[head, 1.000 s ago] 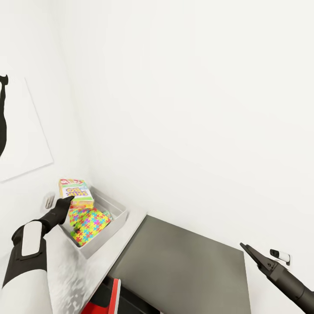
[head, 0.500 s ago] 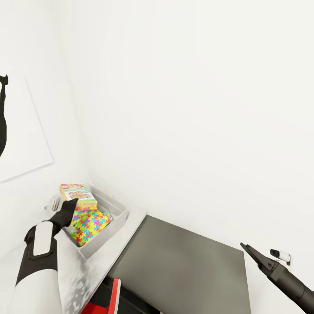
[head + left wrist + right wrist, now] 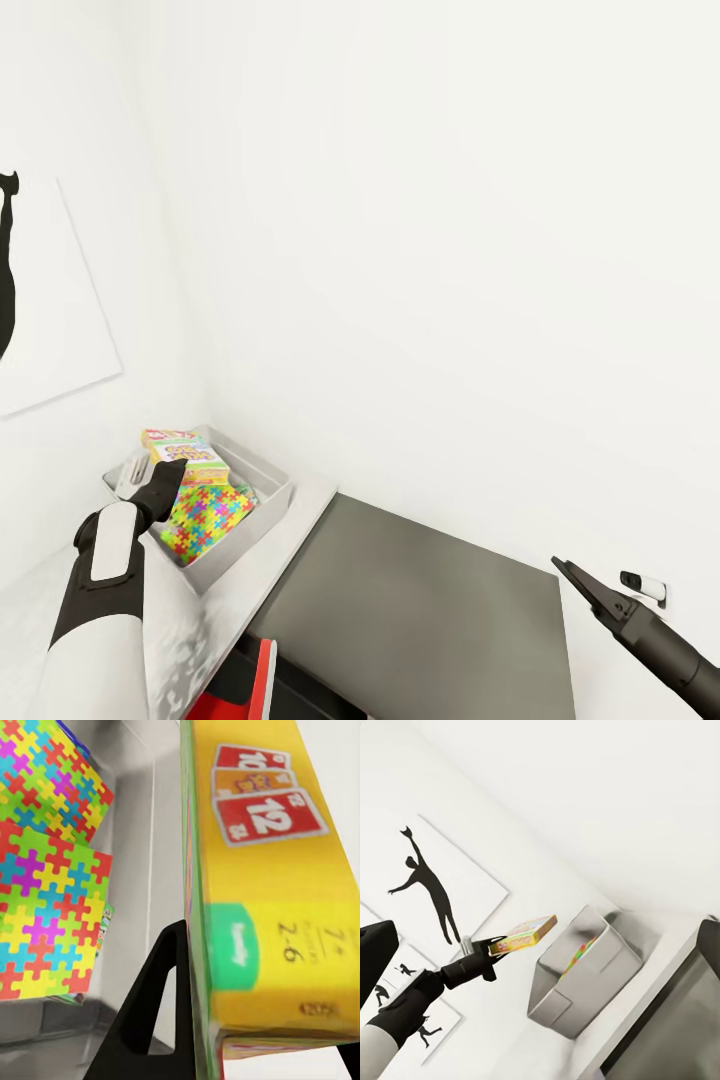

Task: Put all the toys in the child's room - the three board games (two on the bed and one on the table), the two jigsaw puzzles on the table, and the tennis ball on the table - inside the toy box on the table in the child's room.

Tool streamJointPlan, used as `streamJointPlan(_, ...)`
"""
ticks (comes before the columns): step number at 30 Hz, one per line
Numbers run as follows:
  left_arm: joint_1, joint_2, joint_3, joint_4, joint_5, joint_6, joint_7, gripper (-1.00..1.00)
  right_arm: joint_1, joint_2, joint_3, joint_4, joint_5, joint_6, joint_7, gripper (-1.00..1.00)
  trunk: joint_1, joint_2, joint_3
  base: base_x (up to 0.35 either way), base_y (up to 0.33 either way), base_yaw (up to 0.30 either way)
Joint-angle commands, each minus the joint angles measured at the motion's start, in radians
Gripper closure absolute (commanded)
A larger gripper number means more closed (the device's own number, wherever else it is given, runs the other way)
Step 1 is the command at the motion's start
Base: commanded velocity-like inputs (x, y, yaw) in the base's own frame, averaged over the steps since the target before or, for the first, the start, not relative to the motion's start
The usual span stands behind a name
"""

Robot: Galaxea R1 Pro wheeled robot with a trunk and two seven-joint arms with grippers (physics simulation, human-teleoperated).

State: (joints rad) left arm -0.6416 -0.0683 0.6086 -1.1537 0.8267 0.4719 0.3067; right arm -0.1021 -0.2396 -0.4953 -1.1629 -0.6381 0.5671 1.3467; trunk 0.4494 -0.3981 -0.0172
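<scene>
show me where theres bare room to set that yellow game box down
The light grey toy box is crowded by the jigsaw puzzles; a bare strip remains along its far wall. The dark grey cabinet top is bare.

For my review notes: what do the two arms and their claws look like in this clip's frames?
The left arm has a white shell with a black elbow joint and a black wrist section, tapering to a black left claw. Its fingers are flat, matte black, wedge-shaped blades. The right arm shows a dark grey cylindrical forearm ending in a pointed, dark right claw. No cables or markings are visible.
</scene>
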Motion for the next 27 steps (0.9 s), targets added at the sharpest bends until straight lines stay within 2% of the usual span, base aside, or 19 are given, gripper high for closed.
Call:
streamJointPlan(1,-0.001,-0.001,0.002,-0.002,0.011,0.004,0.007,1.00,-0.001,0.000,0.000,0.000,-0.003,0.010,0.002,-1.00,0.001,-0.002,-0.002,0.000,0.000,0.000)
streamJointPlan(13,-0.001,-0.001,0.003,-0.003,0.010,-0.006,0.008,1.00,-0.001,0.002,0.000,-0.010,-0.003,0.009,0.003,-1.00,0.001,-0.002,-0.002,0.000,0.000,0.000)
streamJointPlan(19,-0.001,-0.002,0.003,-0.003,0.011,-0.068,0.008,1.00,-0.001,-0.001,0.001,-0.011,-0.003,0.010,0.003,-1.00,0.001,-0.002,-0.005,0.000,0.000,0.000)
streamJointPlan(27,-0.001,-0.005,0.003,-0.001,0.014,-0.092,0.006,1.00,-0.001,-0.003,0.001,-0.011,-0.003,0.010,0.003,-1.00,0.001,-0.002,-0.016,0.000,0.000,0.000)
